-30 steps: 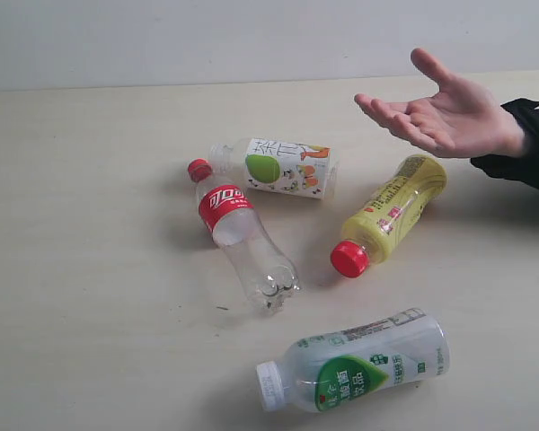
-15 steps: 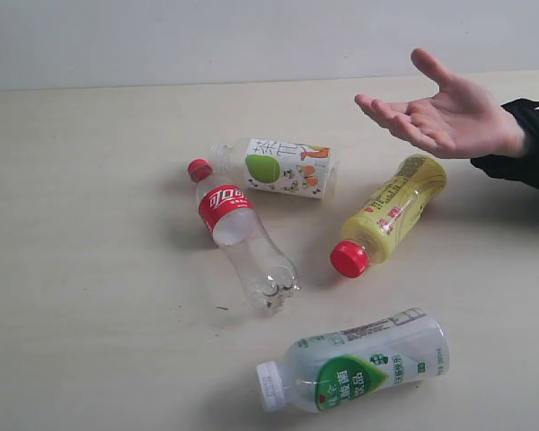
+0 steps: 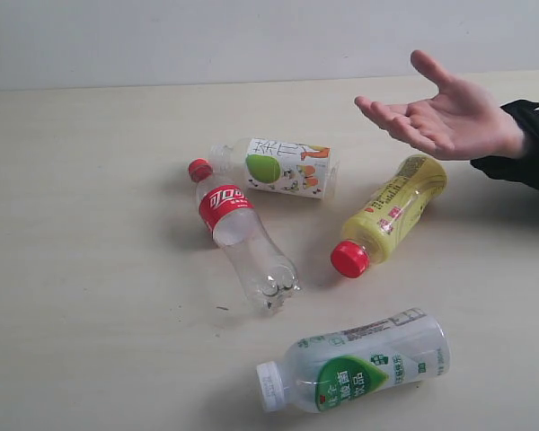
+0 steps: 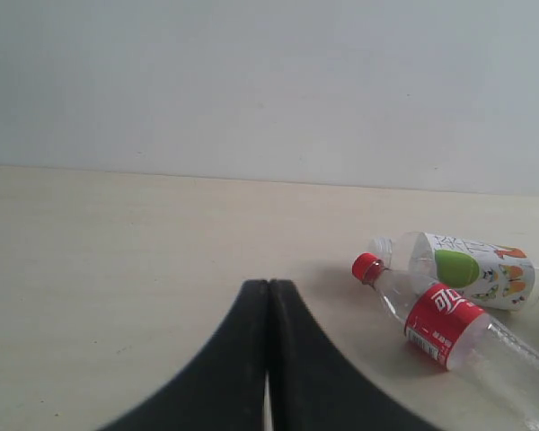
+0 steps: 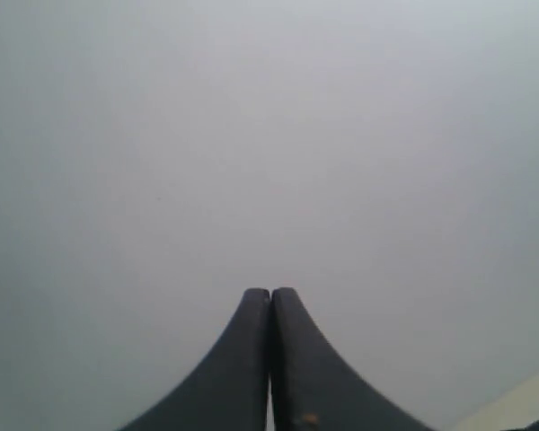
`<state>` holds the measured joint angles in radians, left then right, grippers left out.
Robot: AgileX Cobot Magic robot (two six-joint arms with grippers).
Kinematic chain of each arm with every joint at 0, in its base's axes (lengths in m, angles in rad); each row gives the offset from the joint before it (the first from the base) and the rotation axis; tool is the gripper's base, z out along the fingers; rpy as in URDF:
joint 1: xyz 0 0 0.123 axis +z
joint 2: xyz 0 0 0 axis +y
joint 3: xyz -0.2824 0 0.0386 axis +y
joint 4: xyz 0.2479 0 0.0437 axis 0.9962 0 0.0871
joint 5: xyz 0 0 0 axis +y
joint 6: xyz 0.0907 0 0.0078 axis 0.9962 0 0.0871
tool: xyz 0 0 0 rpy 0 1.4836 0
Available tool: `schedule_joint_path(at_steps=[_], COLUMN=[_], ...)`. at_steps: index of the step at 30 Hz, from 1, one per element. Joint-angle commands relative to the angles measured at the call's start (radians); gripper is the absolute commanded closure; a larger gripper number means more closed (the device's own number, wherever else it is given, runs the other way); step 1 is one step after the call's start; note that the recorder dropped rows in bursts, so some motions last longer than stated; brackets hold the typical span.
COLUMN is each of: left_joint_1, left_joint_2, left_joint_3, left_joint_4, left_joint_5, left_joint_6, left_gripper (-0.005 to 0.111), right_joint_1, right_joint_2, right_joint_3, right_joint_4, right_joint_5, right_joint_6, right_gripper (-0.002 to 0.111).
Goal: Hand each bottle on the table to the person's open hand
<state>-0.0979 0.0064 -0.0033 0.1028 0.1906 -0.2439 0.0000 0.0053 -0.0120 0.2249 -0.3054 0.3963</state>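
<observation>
1. Nothing has shifted since a second ago: all four bottles lie where they lay, and the hand is held in the same spot.
2. Nearest, at the lower centre-right of the exterior view, the white-and-green plastic bottle with a white cap [image 3: 355,361] lies on its side on the pale beige wood-grain worktop [image 3: 90,269].
3. At mid-frame, the clear plastic bottle with a red cap and red label [image 3: 241,233] lies left of centre. The yellow plastic bottle with a red cap [image 3: 391,215] lies right of centre, its base below the hand.
4. Behind these lies the white-labelled plastic bottle with a green apple [image 3: 277,167], its neck just beside the clear bottle's cap.
5. Farthest, at upper right, the person's bare open hand with a black cuff [image 3: 445,117] waits palm-up.
6. The left gripper [image 4: 269,287] has its black fingers pressed together, empty, facing bare worktop and the wall, the clear bottle off to the right. The right gripper [image 5: 270,292] is likewise closed together and empty, facing a blank grey wall.
7. Judged from this, no bottle is yet picked. The next move calls for parting one gripper and closing it across a bottle's body, which may roll.
</observation>
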Motion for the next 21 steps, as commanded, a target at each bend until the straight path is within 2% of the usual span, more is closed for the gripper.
schedule_joint_path(at_steps=[1,5,6,8,14,18,19,21], left_joint_1=[-0.006,-0.006,-0.006,-0.006,-0.006,-0.006,-0.006,-0.006], left_joint_2=[-0.006,-0.006,-0.006,-0.006,-0.006,-0.006,-0.006,-0.006], left_joint_3=[0.003,0.003,0.003,0.003,0.003,0.003,0.003,0.003], left_joint_4=[-0.005,-0.005,-0.005,-0.005,-0.005,-0.005,-0.005,-0.005], left_joint_5=[-0.005,-0.005,-0.005,-0.005,-0.005,-0.005,-0.005,-0.005], left_joint_6=[0.001,0.001,0.001,0.001,0.001,0.001,0.001,0.001], left_gripper=[0.107,0.107,0.107,0.107,0.107,0.107,0.107,0.107], right_joint_1=[-0.006,-0.006,-0.006,-0.006,0.006,0.006,0.006,0.006], right_joint_2=[0.055,0.228,0.277,0.358,0.645,0.846,0.933,1.008], right_joint_3=[-0.173,-0.437,-0.493,-0.593,-0.851,-1.040,-1.117,-1.176], right_joint_4=[-0.274,-0.472,-0.498,-0.485,-0.225,-0.070,-0.005,0.061], right_joint_5=[0.099,0.346,0.424,0.541,0.844,1.193,1.381,1.527], right_joint_6=[0.079,0.077,0.036,-0.178,-0.660,-1.024,-1.187,-1.302], right_gripper=[0.108,0.108,0.108,0.108,0.108,0.108,0.108,0.108])
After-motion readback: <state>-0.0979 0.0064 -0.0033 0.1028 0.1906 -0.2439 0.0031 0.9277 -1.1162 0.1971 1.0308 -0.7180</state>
